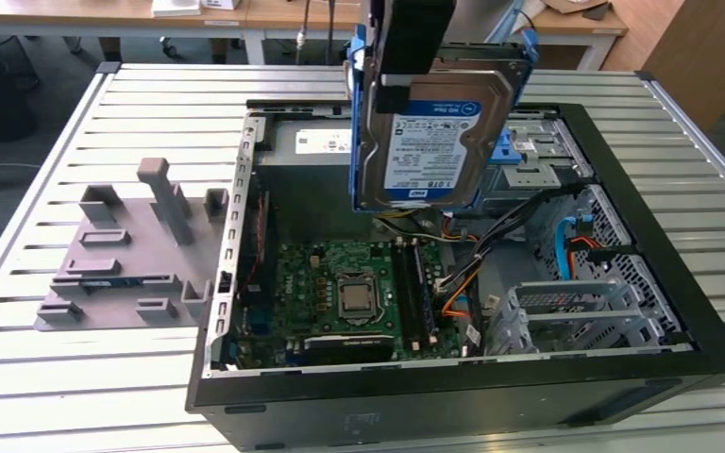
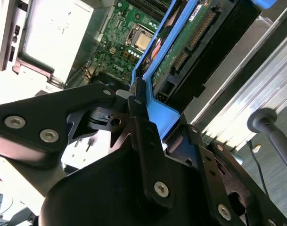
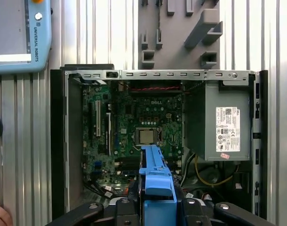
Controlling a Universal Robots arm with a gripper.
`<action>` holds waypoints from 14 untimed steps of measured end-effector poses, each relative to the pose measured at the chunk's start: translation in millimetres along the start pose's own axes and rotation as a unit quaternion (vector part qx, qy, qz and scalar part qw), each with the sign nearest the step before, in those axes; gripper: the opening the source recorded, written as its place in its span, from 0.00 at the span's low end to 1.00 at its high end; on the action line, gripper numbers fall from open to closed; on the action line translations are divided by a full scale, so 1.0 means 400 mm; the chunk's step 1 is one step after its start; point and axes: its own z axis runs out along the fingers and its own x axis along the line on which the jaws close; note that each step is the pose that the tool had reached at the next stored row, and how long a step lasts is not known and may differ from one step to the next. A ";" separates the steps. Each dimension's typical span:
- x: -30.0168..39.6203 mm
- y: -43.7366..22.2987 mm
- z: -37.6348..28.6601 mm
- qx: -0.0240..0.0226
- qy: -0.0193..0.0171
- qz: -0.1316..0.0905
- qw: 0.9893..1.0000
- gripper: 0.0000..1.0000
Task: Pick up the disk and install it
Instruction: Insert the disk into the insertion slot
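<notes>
**Disk gripped, hanging over open case**

Exterior view: the gripper (image 1: 411,75) held the disk (image 1: 432,132) upright above the computer case (image 1: 463,401), over the motherboard (image 1: 356,293). Loose cables (image 1: 463,274) beside the drive cage (image 1: 577,311) could snag it.

Second wrist view: the fingers (image 2: 141,122) pinched only the blue frame edge of the disk (image 2: 200,33). A slip looked possible, dropping it onto the board.

First wrist view: the power supply (image 3: 223,127) sat well off to the side of the disk (image 3: 155,172).
</notes>
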 end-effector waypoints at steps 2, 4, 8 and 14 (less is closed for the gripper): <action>0.009 0.000 0.004 0.000 0.000 0.001 1.000 0.36; 0.014 0.000 0.009 0.000 0.000 0.001 1.000 0.36; 0.014 -0.011 0.015 0.000 0.000 0.001 1.000 0.36; 0.019 -0.025 0.018 0.000 0.000 0.002 1.000 0.36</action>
